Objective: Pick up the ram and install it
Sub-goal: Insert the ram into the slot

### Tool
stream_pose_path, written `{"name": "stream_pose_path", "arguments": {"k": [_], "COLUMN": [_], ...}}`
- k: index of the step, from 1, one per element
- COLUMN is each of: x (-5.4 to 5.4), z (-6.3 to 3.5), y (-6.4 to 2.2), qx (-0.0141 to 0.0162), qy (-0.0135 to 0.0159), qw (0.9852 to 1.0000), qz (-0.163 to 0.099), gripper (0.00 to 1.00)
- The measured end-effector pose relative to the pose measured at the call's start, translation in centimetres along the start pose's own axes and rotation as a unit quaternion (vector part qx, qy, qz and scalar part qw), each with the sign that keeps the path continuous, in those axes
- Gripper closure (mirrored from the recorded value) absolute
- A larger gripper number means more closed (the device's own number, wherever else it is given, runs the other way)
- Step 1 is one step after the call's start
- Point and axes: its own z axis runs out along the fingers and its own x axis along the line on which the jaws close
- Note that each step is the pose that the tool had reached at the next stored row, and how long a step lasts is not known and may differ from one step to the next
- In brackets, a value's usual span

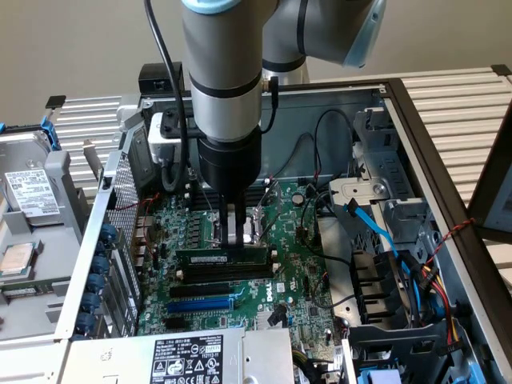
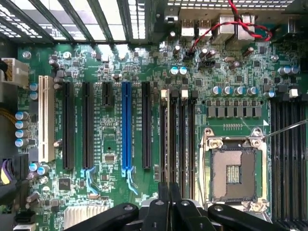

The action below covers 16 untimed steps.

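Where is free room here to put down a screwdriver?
Free: the slatted tabletop beyond the case's wall, at the exterior view's right, and the slats behind the hard drive. Crowded: the motherboard, where the claw is above the ram, and the cables beside the drive cage.

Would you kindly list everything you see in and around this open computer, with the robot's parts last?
ram: one, green with black chips, on edge at the memory slots
motherboard: one, green, inside the case
memory slots: several, black, beside the CPU socket
CPU socket: one, silver-framed, empty, on the motherboard
blue expansion slot: one, blue, on the motherboard
white expansion slot: one, white, near the board's edge
computer case: one, grey, open
cable: one, light blue, at the exterior view's right of the board
robot arm: one, grey and silver, above the board
pincer: one, black, above the ram's top edge
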Motion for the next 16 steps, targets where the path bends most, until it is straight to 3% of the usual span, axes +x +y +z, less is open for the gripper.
{"name": "stream_pose_path", "arguments": {"k": [5,9,11,16], "x": [-0.01,-0.01,-0.01,-0.18], "z": [0.03,0.05,0.10,0.53], "y": [-0.30,-0.35,-0.37,-0.37], "qx": [0.0001,0.0005,0.0007,0.0016], "qy": [0.0013,0.0097,0.0122,0.0133], "qw": [1.0000,1.0000,0.9999,0.9997], "qz": [-0.001,-0.001,-0.002,-0.018], "gripper": [0.88,0.88,0.88,0.88]}}
